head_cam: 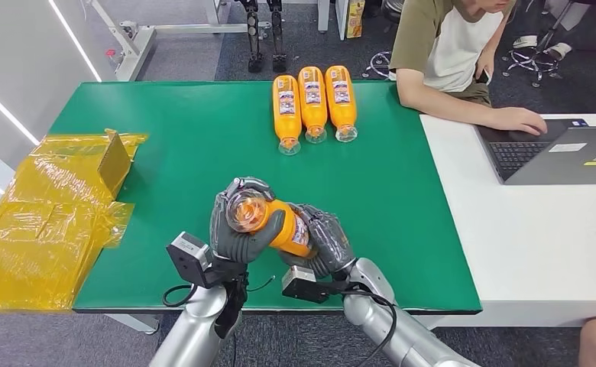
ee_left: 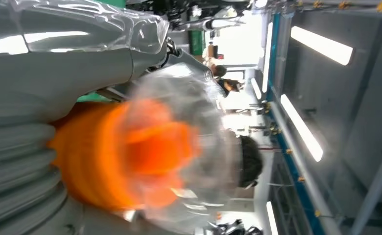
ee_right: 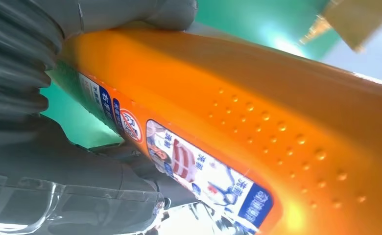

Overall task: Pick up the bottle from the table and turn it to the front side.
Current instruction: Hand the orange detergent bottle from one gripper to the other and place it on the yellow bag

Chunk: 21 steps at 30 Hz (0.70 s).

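Observation:
An orange bottle [head_cam: 268, 220] with a clear cap and a printed label is lifted above the near edge of the green table [head_cam: 173, 160], tilted with its clear end toward me. My left hand [head_cam: 230, 233] wraps its upper part and my right hand [head_cam: 327, 243] grips its lower body. In the left wrist view the bottle [ee_left: 130, 156] is a blurred orange mass with its clear cap against my left hand [ee_left: 27, 147]. In the right wrist view the bottle [ee_right: 257, 127] shows its label and dotted side, with my right hand [ee_right: 17, 98] around it.
Three more orange bottles [head_cam: 312, 102] lie side by side at the table's far edge. Yellow plastic wrap with a cardboard piece [head_cam: 46, 214] covers the table's left end. A person [head_cam: 455, 53] works at a laptop [head_cam: 562, 157] on the white table to the right.

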Available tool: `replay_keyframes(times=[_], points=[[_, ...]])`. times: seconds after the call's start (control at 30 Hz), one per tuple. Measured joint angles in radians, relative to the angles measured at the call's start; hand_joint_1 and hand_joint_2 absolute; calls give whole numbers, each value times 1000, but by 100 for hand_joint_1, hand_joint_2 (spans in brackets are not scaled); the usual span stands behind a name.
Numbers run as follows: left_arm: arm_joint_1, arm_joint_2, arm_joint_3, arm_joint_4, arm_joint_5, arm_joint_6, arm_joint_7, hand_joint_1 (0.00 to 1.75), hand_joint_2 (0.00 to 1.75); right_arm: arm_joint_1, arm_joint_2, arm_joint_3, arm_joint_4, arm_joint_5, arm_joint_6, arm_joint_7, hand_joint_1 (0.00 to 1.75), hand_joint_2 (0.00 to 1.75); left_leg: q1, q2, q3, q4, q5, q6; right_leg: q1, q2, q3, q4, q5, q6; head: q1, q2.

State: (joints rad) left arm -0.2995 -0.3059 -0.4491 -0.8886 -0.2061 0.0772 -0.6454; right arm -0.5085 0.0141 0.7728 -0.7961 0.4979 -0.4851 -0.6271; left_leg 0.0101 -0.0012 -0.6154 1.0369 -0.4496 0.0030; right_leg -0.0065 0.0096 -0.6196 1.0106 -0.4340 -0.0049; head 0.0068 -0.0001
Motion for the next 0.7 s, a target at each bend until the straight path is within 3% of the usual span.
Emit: replay_keyframes(times=[0.43,0.57,0.7], points=[[-6,-4,-11,31,-29,-1,27,1,175,-14,15,0,-3,-26,16,-12,175,175,0,0,0,0,0,0,0,0,0,0,0,0,0,0],[-7,-5,-14,37,-31,-2,28,175,175,-11,15,0,-4,-24,22,-4,175,175,0,0,0,0,0,0,0,0,0,0,0,0,0,0],[-7,-5,-14,40,-27,-2,22,175,175,-4,14,0,-11,-9,22,20,175,175,0,0,0,0,0,0,0,0,0,0,0,0,0,0]])
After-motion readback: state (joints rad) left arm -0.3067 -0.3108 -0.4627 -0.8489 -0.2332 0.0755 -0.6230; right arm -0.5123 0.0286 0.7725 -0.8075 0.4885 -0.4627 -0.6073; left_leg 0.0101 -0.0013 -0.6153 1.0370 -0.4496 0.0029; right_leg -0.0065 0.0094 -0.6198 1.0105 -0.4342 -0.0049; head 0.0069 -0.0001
